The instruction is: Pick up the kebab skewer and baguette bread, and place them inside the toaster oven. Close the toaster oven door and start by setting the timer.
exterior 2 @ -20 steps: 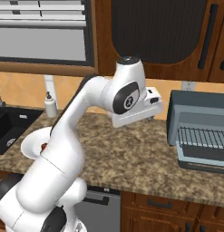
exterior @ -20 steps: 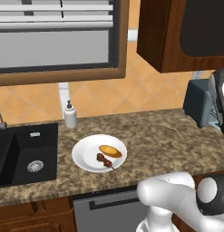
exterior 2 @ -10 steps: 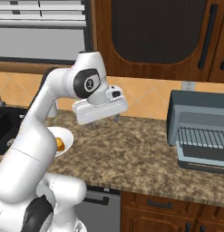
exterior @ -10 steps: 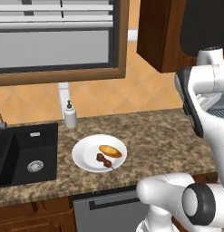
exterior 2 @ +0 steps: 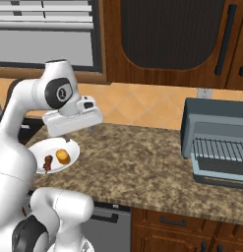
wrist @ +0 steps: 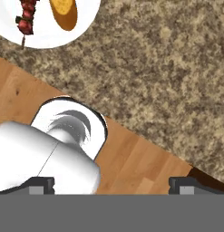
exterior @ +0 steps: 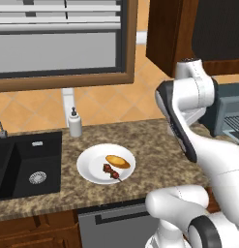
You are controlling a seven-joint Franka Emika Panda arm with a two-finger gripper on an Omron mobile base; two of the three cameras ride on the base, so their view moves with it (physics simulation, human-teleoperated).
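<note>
The white plate (exterior: 92, 162) lies on the granite counter and carries the golden baguette bread (exterior: 117, 161) and, in front of it, the kebab skewer (exterior: 110, 170). My gripper (exterior 2: 80, 134) hangs open above the counter, just right of the plate (exterior 2: 70, 145), with nothing between its fingers. In the hand view the gripper (wrist: 112, 186) points down at the counter's front edge, with the skewer (wrist: 27, 18) and the baguette (wrist: 64, 11) on the plate (wrist: 45, 36) at the top left. The blue-grey toaster oven (exterior 2: 216, 123) stands at the far right; its door (exterior 2: 221, 178) is folded down, baring the rack.
A black sink (exterior: 24, 169) is set into the counter at the left. Behind the plate stands a white soap dispenser (exterior: 75, 123). Wooden cabinets hang above the oven (exterior: 230, 114). Granite counter (exterior 2: 142, 157) stretches between plate and oven.
The arm has swung left from near the toaster oven to the plate's side and come down a little. The gripper stayed open.
</note>
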